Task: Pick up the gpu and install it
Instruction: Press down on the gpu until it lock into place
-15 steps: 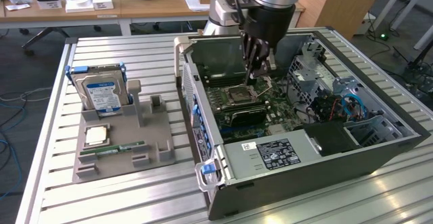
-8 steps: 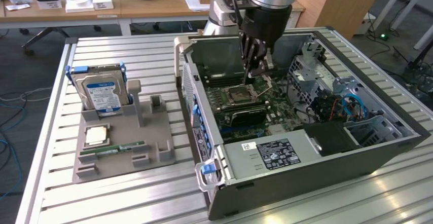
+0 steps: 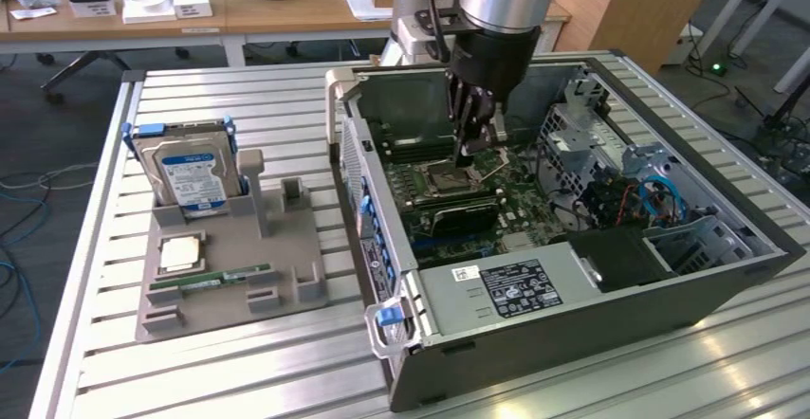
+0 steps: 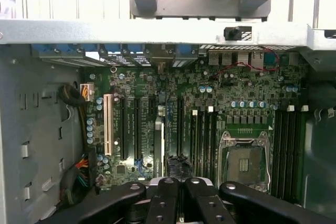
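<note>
arm: vertical, reaching into computer case [image 3: 708, 277] | end effector [image 3: 471, 149]: clenched, above motherboard [image 4: 220, 114] | gpu [image 3: 458, 216]: seated upright

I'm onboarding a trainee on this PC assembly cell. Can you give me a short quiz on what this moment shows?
1. True or false: the hard drive sits inside the case.
2. Where is the gripper? A) over the grey holder B) inside the open case, above the motherboard C) beside the table
3. Fill in: the gripper's fingers are ___.

Key
1. False: the hard drive stands in the grey holder, outside the case.
2. B: it hangs near the gpu, which stands on edge on the motherboard.
3. Shut.
</note>
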Tool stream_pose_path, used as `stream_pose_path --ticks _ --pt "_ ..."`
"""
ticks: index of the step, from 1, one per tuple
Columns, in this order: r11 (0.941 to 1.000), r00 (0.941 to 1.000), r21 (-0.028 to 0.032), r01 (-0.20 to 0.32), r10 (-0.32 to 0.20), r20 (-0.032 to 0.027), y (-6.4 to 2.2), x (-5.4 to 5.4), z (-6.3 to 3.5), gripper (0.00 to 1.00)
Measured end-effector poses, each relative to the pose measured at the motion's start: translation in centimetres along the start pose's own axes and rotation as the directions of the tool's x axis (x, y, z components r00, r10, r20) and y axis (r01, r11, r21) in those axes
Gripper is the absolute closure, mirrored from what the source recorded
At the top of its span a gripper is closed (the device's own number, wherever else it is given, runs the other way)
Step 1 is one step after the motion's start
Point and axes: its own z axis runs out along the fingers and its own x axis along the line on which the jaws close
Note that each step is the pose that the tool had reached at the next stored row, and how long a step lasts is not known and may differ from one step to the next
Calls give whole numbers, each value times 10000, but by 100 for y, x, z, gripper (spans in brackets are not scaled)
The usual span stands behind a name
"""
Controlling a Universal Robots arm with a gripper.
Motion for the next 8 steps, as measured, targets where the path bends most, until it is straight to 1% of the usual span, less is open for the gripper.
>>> stream_pose_path --ticks 8 --pt "10000 10000 0 0 0 -2 2 2 113 89"
